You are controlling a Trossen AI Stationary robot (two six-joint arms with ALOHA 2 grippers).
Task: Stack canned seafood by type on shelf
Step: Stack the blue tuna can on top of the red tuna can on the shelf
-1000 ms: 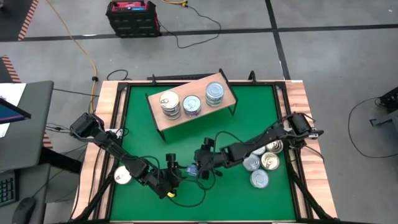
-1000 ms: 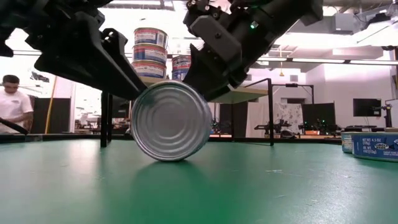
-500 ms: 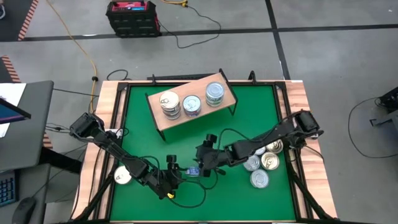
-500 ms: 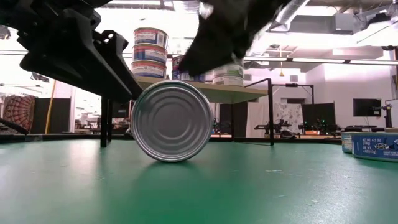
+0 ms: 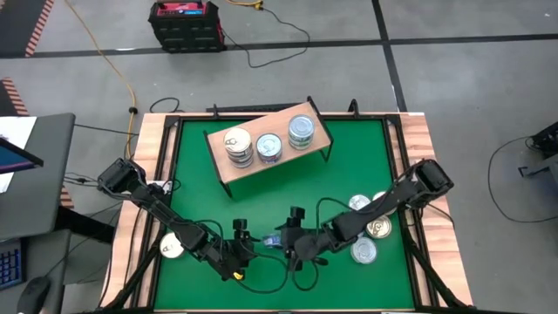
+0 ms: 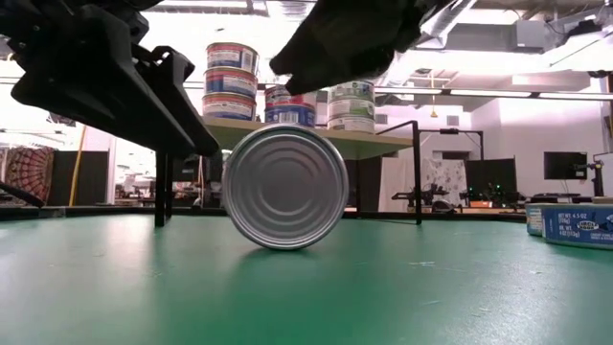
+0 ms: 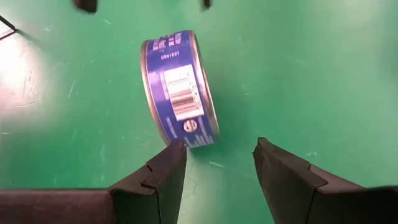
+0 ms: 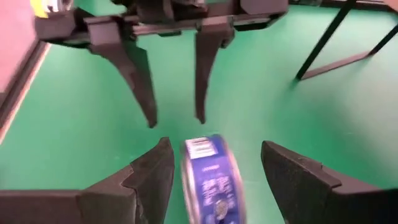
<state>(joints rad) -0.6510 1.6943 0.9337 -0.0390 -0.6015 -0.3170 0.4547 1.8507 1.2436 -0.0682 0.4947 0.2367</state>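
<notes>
Low view: a can (image 6: 284,188) stands on edge on the desk (image 6: 431,297) between left gripper (image 7: 217,165) and right gripper (image 8: 214,171) (both released).

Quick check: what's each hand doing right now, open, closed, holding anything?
Left hand: open, holding nothing; the blue can on its edge sits just ahead of its fingers.
Right hand: open, fingers raised clear of that can, not gripping.

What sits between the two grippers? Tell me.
A blue can standing on its edge, between the open left gripper and open right gripper; the high view shows it.
</notes>
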